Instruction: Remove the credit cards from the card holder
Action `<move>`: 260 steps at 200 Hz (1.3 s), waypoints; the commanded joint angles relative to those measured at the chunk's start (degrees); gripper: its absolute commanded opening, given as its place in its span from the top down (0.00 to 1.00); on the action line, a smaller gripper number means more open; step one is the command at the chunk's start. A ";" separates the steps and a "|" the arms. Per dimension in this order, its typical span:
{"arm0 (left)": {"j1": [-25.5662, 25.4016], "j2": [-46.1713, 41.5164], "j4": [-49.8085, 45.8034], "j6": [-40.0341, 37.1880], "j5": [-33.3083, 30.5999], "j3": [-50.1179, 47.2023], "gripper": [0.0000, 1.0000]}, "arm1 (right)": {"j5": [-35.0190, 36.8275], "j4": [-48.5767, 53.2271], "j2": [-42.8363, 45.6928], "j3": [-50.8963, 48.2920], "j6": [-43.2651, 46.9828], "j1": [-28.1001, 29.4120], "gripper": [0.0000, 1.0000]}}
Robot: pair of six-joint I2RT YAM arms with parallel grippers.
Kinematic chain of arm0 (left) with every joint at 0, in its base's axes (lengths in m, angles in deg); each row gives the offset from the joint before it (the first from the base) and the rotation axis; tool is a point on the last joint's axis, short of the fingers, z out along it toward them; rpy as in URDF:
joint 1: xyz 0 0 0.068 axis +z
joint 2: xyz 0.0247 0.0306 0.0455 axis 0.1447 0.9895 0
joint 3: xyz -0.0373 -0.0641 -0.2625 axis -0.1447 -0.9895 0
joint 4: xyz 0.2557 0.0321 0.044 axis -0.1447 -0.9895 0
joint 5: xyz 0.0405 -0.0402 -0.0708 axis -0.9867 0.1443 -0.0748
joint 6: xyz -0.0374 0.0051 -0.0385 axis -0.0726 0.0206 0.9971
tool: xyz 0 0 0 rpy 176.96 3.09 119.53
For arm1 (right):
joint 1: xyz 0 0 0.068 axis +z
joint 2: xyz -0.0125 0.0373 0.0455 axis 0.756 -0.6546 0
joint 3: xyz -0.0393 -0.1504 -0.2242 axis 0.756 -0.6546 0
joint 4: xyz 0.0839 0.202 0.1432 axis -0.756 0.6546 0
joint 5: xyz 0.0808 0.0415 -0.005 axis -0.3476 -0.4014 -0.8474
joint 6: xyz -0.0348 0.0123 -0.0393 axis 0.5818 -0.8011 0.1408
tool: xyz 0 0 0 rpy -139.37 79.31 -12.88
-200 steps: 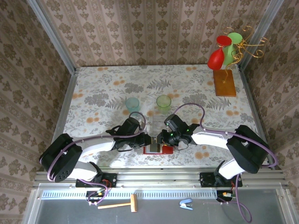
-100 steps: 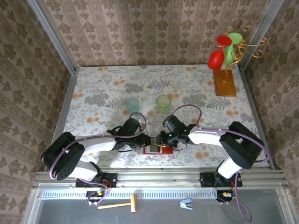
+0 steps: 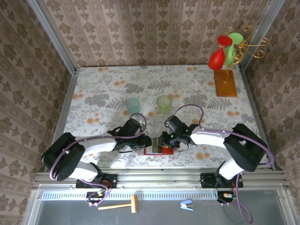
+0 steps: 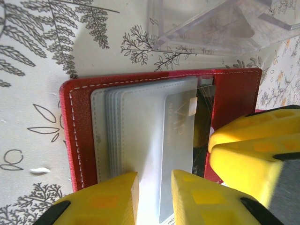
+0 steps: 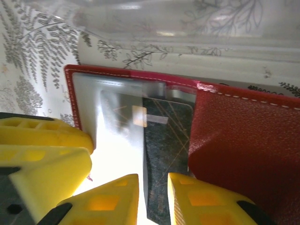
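The dark-red card holder (image 3: 157, 150) lies open near the table's front edge, between both grippers. In the left wrist view its grey transparent pockets (image 4: 136, 131) fan out, one with a pale grey credit card (image 4: 180, 126) in it. My left gripper (image 4: 154, 197) stands over these pockets with its jaws narrowly open, and the pocket leaves show through the gap. The right gripper's yellow fingers (image 4: 258, 154) sit just to the right. In the right wrist view a dark credit card (image 5: 166, 145) with thin gold lines lies beside the red cover (image 5: 243, 150). My right gripper (image 5: 153, 199) hovers over its edge, narrowly open.
A clear plastic box (image 4: 211, 23) stands just beyond the card holder. Farther back are a teal cup (image 3: 132, 104) and a green cup (image 3: 164, 102). A wooden stand (image 3: 225, 82) with red and green cups fills the back right corner. A hammer (image 3: 119, 205) and stapler (image 3: 187, 204) lie below the rail.
The right arm shifted slightly over the card holder and back. The left arm stayed still.
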 commanded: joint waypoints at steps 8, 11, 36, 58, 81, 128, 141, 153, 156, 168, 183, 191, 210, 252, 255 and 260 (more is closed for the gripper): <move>-0.66 -1.22 -2.67 -0.45 -0.52 1.16 0.74 | 1.17 -0.65 3.77 -0.35 0.78 -0.29 0.77; -0.68 -1.37 -2.86 -0.50 -0.54 1.34 0.74 | 1.09 -0.77 3.99 -0.48 0.74 -0.37 0.77; -1.12 -2.13 -3.77 -1.04 -0.64 2.54 0.74 | 0.08 -1.76 5.19 -1.55 0.52 -1.18 0.77; -1.79 -1.74 -3.63 -0.97 -0.29 3.34 0.75 | -1.23 -2.44 5.41 -2.55 0.30 -2.16 0.77; -2.59 -0.97 -3.44 -0.90 -0.28 4.01 0.77 | -3.02 -3.15 4.67 -3.22 0.21 -3.03 0.76; -2.98 1.41 -2.36 -0.83 -0.03 3.57 0.78 | -4.45 -3.82 2.70 -3.97 0.12 -3.58 0.75; -2.92 2.09 -2.15 -0.74 -0.12 3.06 0.79 | -4.94 -4.44 1.95 -4.08 -0.03 -3.80 0.74; -2.92 2.65 -1.98 -0.74 -0.02 2.65 0.79 | -5.42 -4.92 1.46 -4.14 -0.03 -3.76 0.73; -2.96 2.76 -1.88 -0.70 0.02 2.61 0.79 | -5.49 -4.93 1.33 -4.10 -0.05 -3.83 0.73; -2.95 3.04 -1.65 -0.74 0.06 2.24 0.79 | -5.65 -5.17 0.85 -4.08 -0.10 -3.85 0.73; -2.92 3.20 -1.63 -0.76 0.07 1.82 0.80 | -5.85 -5.19 0.25 -4.14 -0.09 -4.01 0.73; -2.83 3.22 -1.67 -0.72 0.07 1.61 0.80 | -5.97 -5.19 -0.13 -4.12 -0.15 -4.02 0.73; -2.85 3.20 -1.94 -0.74 -0.02 1.24 0.80 | -6.39 -5.73 -0.76 -4.48 -0.39 -4.12 0.73; -2.76 3.59 -2.52 -0.74 -0.28 0.99 0.81 | -7.30 -6.90 -1.62 -4.84 -0.75 -4.26 0.73; -2.76 3.61 -2.46 -0.66 -0.28 0.96 0.81 | -7.36 -6.99 -1.70 -4.93 -0.84 -4.29 0.73; -2.79 3.75 -2.54 -0.67 -0.28 0.93 0.82 | -7.44 -7.04 -1.71 -5.02 -0.91 -4.29 0.73</move>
